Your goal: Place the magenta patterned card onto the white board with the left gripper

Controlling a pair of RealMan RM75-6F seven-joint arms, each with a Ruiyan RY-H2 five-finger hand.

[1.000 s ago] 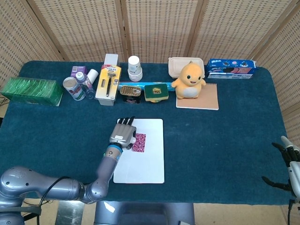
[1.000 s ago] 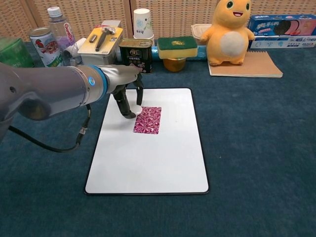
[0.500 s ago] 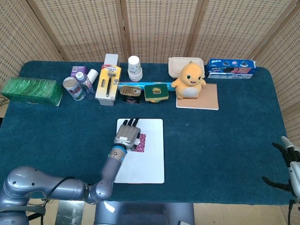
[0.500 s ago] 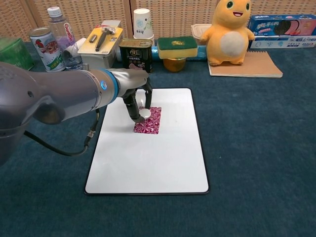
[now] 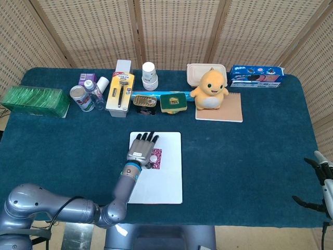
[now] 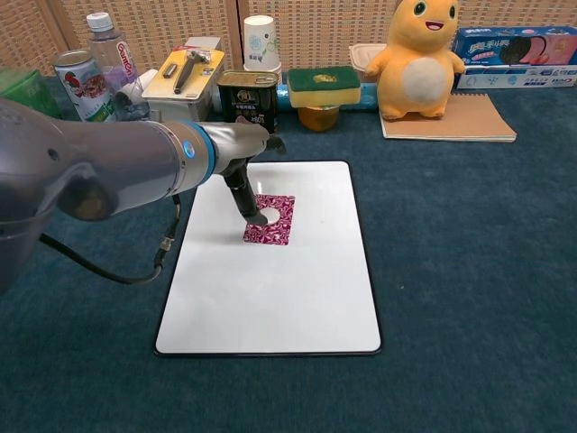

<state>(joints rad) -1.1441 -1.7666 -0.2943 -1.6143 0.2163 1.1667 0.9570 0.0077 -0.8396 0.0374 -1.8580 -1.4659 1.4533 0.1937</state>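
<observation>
The magenta patterned card (image 6: 280, 226) lies flat on the upper middle part of the white board (image 6: 279, 289). My left hand (image 6: 245, 155) hovers over the card's left edge, fingers spread and pointing away from me. One dark fingertip (image 6: 267, 215) comes down onto the card. In the head view the left hand (image 5: 141, 151) covers only the left edge of the card (image 5: 157, 158) on the board (image 5: 166, 179). My right hand (image 5: 322, 182) sits at the far right edge past the table, fingers apart and holding nothing.
Along the back stand a green box (image 5: 35, 101), a can (image 5: 79, 98), a bottle (image 6: 112, 54), a razor pack (image 5: 120, 91), a paper cup (image 5: 150, 75), a tin (image 6: 248, 99), a sponge (image 6: 323, 87), a yellow plush (image 5: 210, 89) on a notebook (image 5: 231, 110), and a blue box (image 5: 256, 75).
My left hand has slid right from beside the card to over its left edge, and its fingers have straightened out. The card stays where it was. The right hand has barely moved.
</observation>
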